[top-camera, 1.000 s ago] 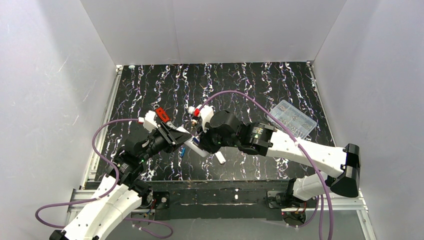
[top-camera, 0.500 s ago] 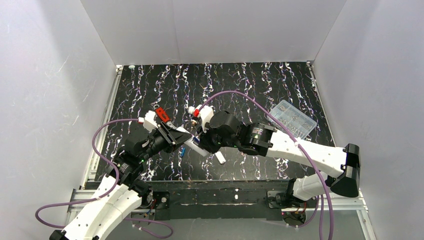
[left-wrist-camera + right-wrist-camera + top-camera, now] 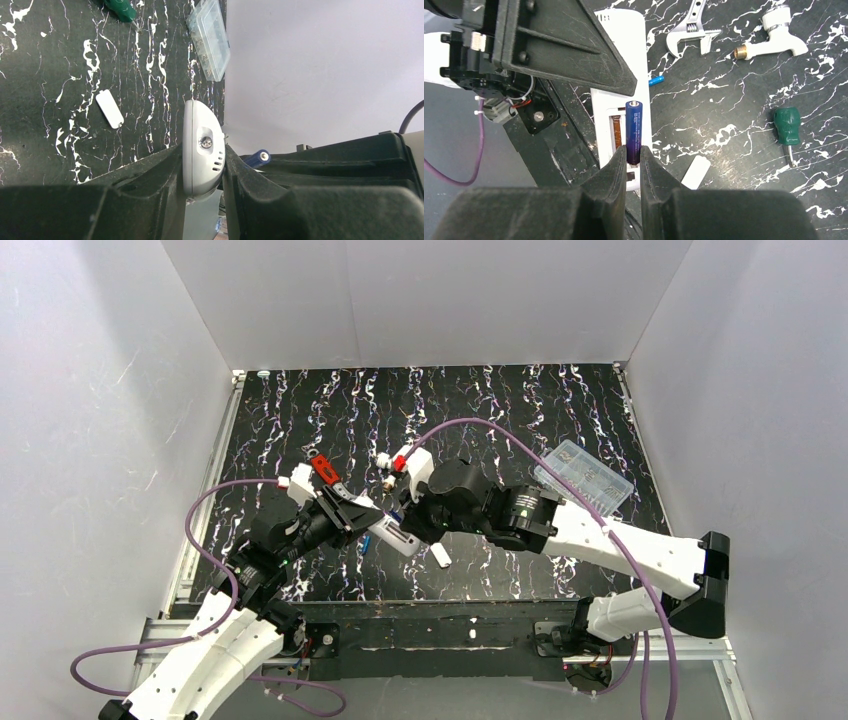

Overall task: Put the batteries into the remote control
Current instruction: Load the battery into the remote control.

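One battery (image 3: 634,127), blue-purple, lies lengthwise over the open recess of the remote control (image 3: 605,112). The right gripper (image 3: 634,161) pinches one end of it, and its button end points away. Whether it has seated in the recess cannot be told. The remote control is left of the table's (image 3: 734,100) middle, towards the near edge, with its rounded end clamped in the left gripper (image 3: 202,167). The second battery (image 3: 655,80) lies loose on the table just beside the remote. A small white cover (image 3: 695,172) lies nearby, and a green-handled screwdriver (image 3: 786,125) lies further off. Compared with a second ago, the right arm's wrist sits slightly farther away and its elbow slightly more to the right. The left arm, the remote and the loose battery have not shifted.
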{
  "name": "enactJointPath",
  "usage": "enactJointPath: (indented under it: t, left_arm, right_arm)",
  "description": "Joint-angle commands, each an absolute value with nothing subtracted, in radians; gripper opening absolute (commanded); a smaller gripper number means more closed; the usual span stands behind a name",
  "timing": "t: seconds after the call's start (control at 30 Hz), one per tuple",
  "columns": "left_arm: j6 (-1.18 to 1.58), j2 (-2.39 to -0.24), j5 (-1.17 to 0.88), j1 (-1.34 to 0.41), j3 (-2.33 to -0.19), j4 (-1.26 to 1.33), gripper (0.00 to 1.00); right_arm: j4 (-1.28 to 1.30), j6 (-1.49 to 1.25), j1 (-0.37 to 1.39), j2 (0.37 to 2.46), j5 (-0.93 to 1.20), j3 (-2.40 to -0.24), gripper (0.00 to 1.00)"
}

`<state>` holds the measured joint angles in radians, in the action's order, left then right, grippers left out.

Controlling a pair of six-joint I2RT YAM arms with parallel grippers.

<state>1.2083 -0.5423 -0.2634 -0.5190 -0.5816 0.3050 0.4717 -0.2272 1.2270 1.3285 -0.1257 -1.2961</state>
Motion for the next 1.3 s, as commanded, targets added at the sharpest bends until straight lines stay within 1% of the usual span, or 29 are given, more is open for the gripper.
enactJointPath:
  t: [0.0, 0.77, 1.27]
  left_arm:
    - [1.203, -0.54, -0.29, -0.515, -0.597, 0.328, 0.0]
    - [1.209, -0.545, -0.29, -0.514, -0.602, 0.344, 0.0]
    - [1.225, -0.549, -0.296, -0.514, -0.598, 0.365, 0.0]
  right_arm:
    - [0.434, -0.2, 1.232, 1.289, -0.137, -1.325, 0.13]
    - [0.456, -0.207, 1.238, 1.346, -0.079, -1.331, 0.14]
    - [0.451, -0.207, 1.239, 1.354, -0.137, -1.321, 0.15]
